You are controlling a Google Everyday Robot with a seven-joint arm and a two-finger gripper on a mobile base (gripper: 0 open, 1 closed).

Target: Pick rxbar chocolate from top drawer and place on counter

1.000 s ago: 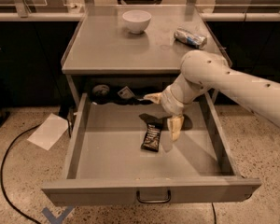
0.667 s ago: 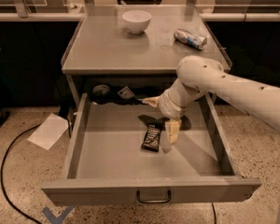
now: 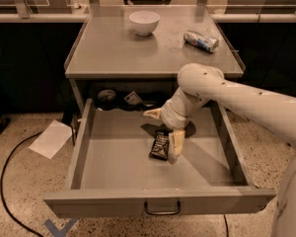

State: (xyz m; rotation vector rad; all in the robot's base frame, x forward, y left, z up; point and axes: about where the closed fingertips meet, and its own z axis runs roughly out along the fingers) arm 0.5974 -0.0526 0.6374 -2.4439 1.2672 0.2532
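Top drawer (image 3: 113,204) is pulled fully out and fills the lower centre of the frame, with its dark handle (image 3: 162,209) at the bottom edge. The white arm (image 3: 246,102) enters from the right and reaches down into the drawer.

Gripper (image 3: 160,136) is inside the drawer, right of centre, just above the floor. The fingers stand apart: one pale finger (image 3: 153,113) points left and the other (image 3: 175,144) points down. Nothing is clamped between them.

Rxbar chocolate (image 3: 160,145) lies flat on the drawer floor. Its black wrapper sits just left of the downward finger; I cannot tell whether they touch.

Small dark items (image 3: 107,97) sit at the back left of the drawer, under the counter.

Counter (image 3: 113,53) is in the upper centre. It carries a white bowl (image 3: 144,22) toward the back and a can (image 3: 201,40) lying on its side at the upper right.

On the floor at left are a sheet of paper (image 3: 52,138) and a black cable (image 3: 7,181).
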